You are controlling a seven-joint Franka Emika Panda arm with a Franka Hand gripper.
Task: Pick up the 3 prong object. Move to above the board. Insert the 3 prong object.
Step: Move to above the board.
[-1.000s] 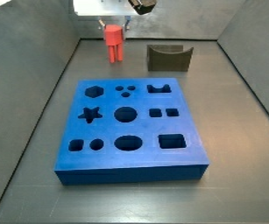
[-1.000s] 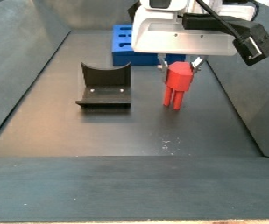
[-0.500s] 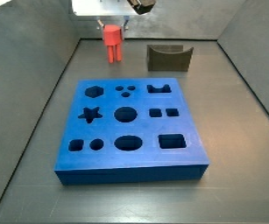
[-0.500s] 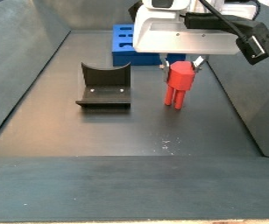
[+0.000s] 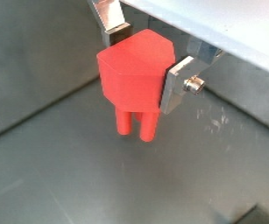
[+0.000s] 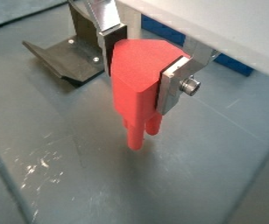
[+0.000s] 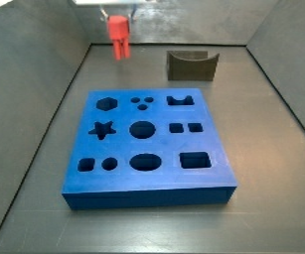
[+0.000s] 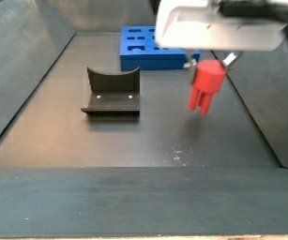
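Observation:
My gripper (image 5: 146, 54) is shut on the red-orange 3 prong object (image 5: 134, 77) by its blocky head, prongs hanging down. It also shows in the second wrist view (image 6: 137, 83). In both side views the 3 prong object (image 7: 117, 31) (image 8: 207, 82) hangs clear above the dark floor, and in one of them my gripper (image 8: 218, 58) is at the far end of the bin, behind the board. The blue board (image 7: 148, 149) with its dark cut-outs lies flat in the middle of the floor. In a side view my gripper hides part of it.
The dark olive U-notched block (image 7: 191, 65) stands beyond the board's far right corner and shows in a side view (image 8: 111, 92) and a wrist view (image 6: 68, 57). Grey bin walls (image 7: 42, 69) slope up on both sides.
My gripper has risen with the 3 prong object. The prongs have left the floor and now hang well above it. The board and the olive block have not moved.

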